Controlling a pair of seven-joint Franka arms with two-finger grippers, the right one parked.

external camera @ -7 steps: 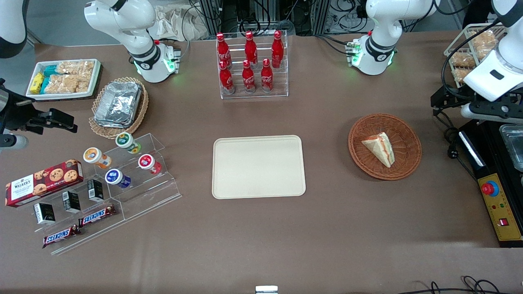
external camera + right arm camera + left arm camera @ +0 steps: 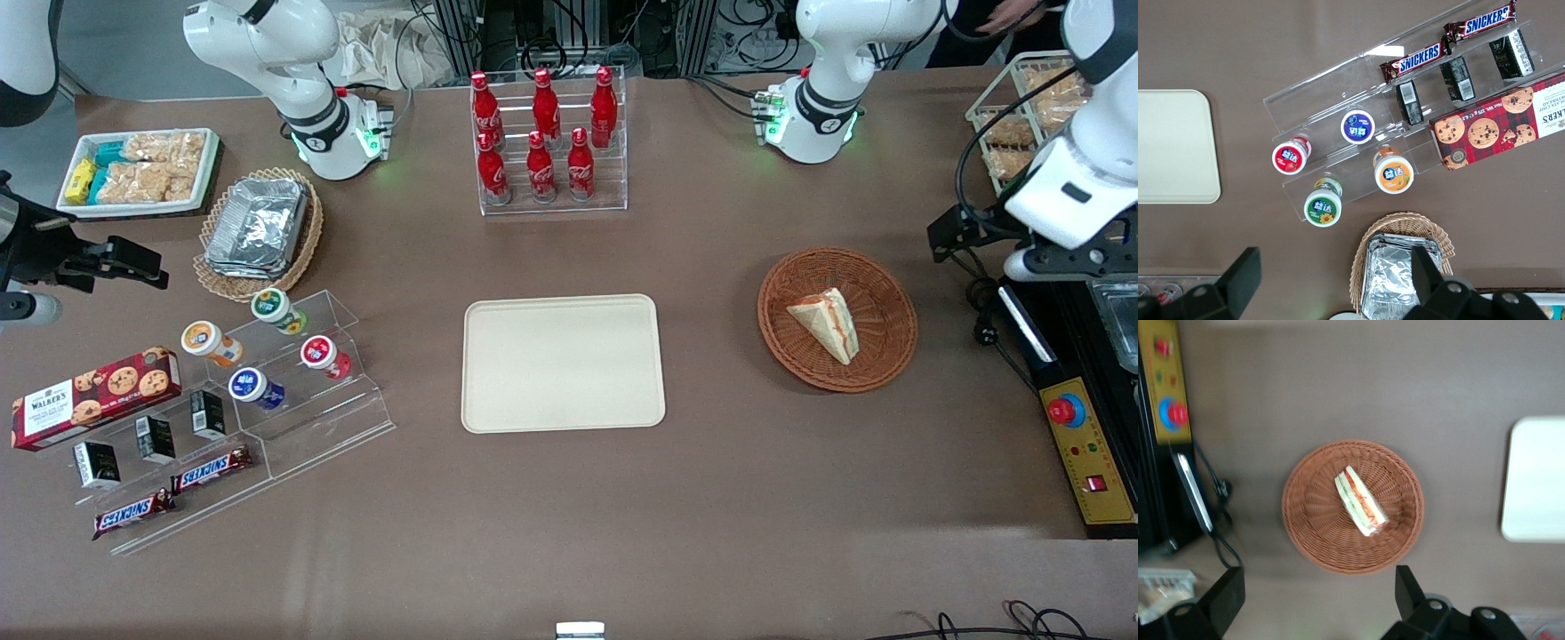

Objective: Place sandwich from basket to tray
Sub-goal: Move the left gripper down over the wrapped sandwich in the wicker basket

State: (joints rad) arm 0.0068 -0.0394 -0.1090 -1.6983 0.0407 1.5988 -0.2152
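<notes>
The sandwich [image 2: 827,323], a pale bread wedge with red and green filling, lies in the round reddish-brown basket [image 2: 889,356]. The wrist view shows the same sandwich [image 2: 1361,500] in the middle of the basket [image 2: 1311,520]. My left gripper [image 2: 953,233] hangs high above the table, beside the basket toward the working arm's end. It is open [image 2: 1318,600], with its black fingers [image 2: 1406,590] wide apart, nothing between them, and well clear of the basket rim. The beige tray [image 2: 563,363] lies flat at the table's middle, with nothing on it.
A clear rack of red cola bottles [image 2: 544,142] stands farther from the camera than the tray. A yellow control box [image 2: 1089,449] with a red button and cables lie at the working arm's end. Snack displays [image 2: 258,391] and a foil-filled oval basket [image 2: 258,233] sit toward the parked arm's end.
My left arm has shifted a little, bringing the gripper slightly closer to the basket. The sandwich, basket and tray have not moved.
</notes>
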